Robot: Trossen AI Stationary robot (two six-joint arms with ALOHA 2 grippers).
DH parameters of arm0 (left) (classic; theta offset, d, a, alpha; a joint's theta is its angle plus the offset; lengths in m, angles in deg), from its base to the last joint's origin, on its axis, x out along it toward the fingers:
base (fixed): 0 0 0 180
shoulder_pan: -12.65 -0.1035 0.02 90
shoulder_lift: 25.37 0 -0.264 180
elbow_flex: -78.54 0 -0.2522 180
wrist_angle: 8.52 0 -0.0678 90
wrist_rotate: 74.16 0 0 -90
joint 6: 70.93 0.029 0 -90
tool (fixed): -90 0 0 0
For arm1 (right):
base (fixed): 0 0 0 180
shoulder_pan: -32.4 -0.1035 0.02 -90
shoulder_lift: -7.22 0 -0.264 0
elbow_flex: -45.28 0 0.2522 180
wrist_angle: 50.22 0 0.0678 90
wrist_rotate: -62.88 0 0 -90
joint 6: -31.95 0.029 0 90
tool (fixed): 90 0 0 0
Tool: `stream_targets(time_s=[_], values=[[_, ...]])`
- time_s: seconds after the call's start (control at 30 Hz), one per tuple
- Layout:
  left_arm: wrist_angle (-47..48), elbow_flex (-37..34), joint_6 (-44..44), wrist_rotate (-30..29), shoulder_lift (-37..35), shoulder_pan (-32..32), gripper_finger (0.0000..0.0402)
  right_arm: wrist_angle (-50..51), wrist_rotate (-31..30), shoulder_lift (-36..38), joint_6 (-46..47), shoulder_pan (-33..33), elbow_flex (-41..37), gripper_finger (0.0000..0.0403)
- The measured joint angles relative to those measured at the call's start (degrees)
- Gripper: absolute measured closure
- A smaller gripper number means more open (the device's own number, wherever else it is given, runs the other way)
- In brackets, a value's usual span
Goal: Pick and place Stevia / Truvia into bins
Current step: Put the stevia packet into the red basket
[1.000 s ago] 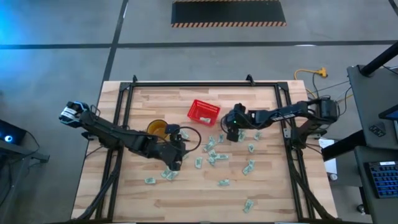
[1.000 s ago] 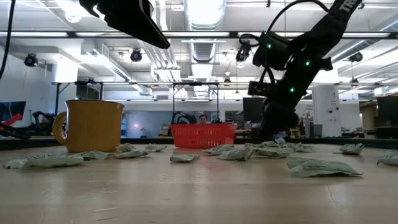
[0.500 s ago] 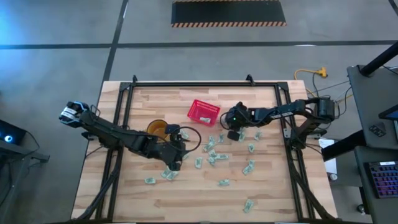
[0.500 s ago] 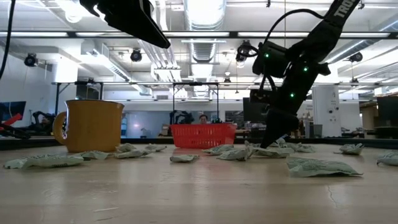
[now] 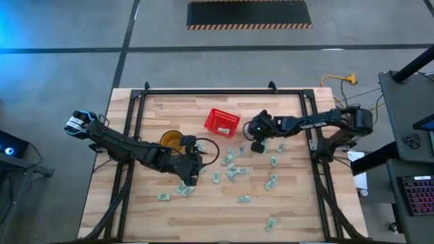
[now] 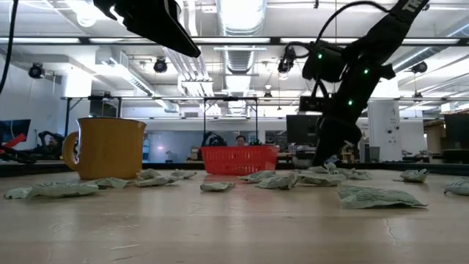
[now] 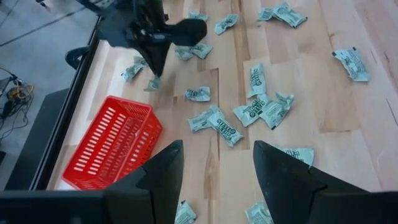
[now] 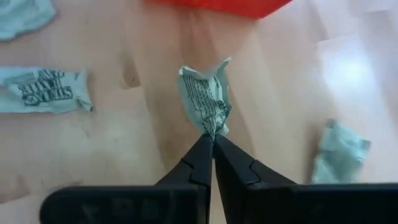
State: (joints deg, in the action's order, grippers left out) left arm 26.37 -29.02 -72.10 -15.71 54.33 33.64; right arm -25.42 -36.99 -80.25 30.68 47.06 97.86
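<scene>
The right gripper's [image 8: 212, 142] fingers are pinching together on the lower edge of one crumpled sachet [image 8: 205, 99], which is sticking up past the fingertips with the table [image 8: 124, 137] under it (a red edge of the basket [image 8: 217, 5] is showing just beyond it). In the high view this gripper [image 5: 256, 146] is sitting just right of the basket [image 5: 222, 122], at the upper edge of the scatter of sachets [image 5: 230, 169] lying loose over the middle and lower right of the table [image 5: 135, 210]. In the low view the right arm [image 6: 344, 95] is reaching down to the sachets right of the basket [image 6: 239, 159].

The left gripper's [image 7: 214, 171] fingers are standing apart with nothing between them, looking over the basket [image 7: 109, 149] and nearby sachets [image 7: 217, 121]. From above, that gripper [image 5: 191, 175] is hovering near the sachets at the table's lower middle, just right of a yellow mug [image 5: 170, 139]. The mug [image 6: 106, 147] is standing upright left of the basket.
</scene>
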Motion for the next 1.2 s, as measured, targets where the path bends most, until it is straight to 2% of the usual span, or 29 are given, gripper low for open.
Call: stream_targets(time_s=[0.1,0.2,0.4,0.5,0.8,1.0,1.2], values=[[0.0,0.0,0.0,0.0,0.0,0.0,0.0223,-0.3,-5.8,3.2,1.1,-1.1,-0.1,0.0394],[0.0,0.0,0.0,0.0,0.0,0.0,0.0223,-4.8,-11.4,5.9,1.0,-2.1,-0.1,0.0394],[-0.1,0.0,0.0,-0.3,0.0,0.0,0.0223,-21.1,-7.2,4.9,-6.2,-2.3,0.1,0.0394],[-0.1,0.0,0.0,-0.3,0.0,0.0,0.0223,-24.1,-5.3,1.8,-8.0,-1.7,1.8,0.0394],[0.0,-0.2,0.0,-0.3,0.0,0.0,0.0223,-22.5,-5.0,-9.0,-10.7,-0.2,9.6,0.0388],[0.5,-1.2,0.0,-0.3,0.0,0.0,0.0224,-13.5,-4.8,-10.9,-11.7,0.0,14.9,0.0331],[0.3,-3.8,-0.8,-1.0,0.0,-0.6,0.0224,-1.3,-2.9,-6.9,-10.7,-0.5,17.5,0.0278]])
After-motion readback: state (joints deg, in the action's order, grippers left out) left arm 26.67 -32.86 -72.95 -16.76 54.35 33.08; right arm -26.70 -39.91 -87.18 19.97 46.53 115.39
